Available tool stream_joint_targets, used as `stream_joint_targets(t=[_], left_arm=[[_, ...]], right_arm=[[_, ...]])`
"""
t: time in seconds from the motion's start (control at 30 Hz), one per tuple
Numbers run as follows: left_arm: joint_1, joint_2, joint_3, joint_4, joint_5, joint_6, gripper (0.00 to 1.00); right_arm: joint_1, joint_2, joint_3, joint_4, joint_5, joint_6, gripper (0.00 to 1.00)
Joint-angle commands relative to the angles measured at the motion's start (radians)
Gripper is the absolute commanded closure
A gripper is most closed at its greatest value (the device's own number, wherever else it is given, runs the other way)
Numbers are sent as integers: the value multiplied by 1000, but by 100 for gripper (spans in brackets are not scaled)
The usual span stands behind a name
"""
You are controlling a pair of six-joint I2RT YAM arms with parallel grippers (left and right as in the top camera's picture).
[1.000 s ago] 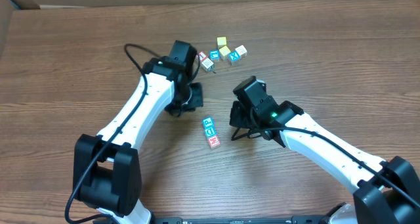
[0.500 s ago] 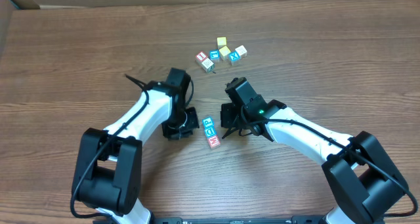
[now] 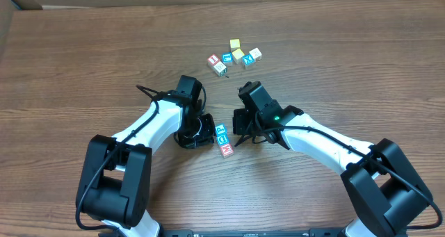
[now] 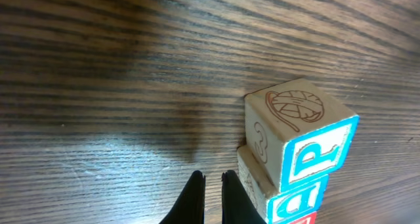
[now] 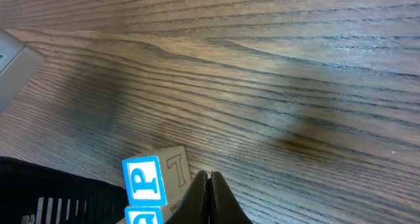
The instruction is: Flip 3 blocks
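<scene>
Three blocks lie in a short row at mid-table: a blue "P" block (image 3: pixel 221 129), a blue-letter block (image 3: pixel 223 139) and a red-letter block (image 3: pixel 226 150). My left gripper (image 3: pixel 210 135) is shut and empty just left of the row. In the left wrist view its tips (image 4: pixel 211 179) sit close beside the pale side of the second block (image 4: pixel 295 201), below the "P" block (image 4: pixel 298 129). My right gripper (image 3: pixel 236 141) is shut and empty just right of the row. Its tips (image 5: pixel 209 175) are a little to the right of the "P" block (image 5: pixel 156 178).
A cluster of several other cubes lies at the back, among them a blue "X" cube (image 3: pixel 248 62), two yellow cubes (image 3: pixel 236 44) (image 3: pixel 238 55) and a red-letter cube (image 3: pixel 213 59). Both arms flank the row closely on the wooden table (image 3: pixel 348 70).
Both arms have closed in on the row of blocks, the left from the back left, the right from the right. The left gripper edged a little closer in the last half second.
</scene>
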Motion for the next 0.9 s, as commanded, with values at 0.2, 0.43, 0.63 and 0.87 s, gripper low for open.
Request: stream_joint_targets(t=[0.2, 0.43, 0.63, 0.87], left_arm=[[-7, 13, -10, 24, 24, -39, 96], [-7, 13, -10, 24, 23, -39, 96], [-8, 13, -12, 31, 11, -38, 96], [-8, 13, -13, 47, 11, -38, 96]], right_arm=[[0, 14, 10, -6, -8, -14, 96], [0, 48, 8, 18, -41, 11, 96], [0, 50, 8, 23, -42, 11, 96], [0, 75, 8, 41, -64, 11, 96]])
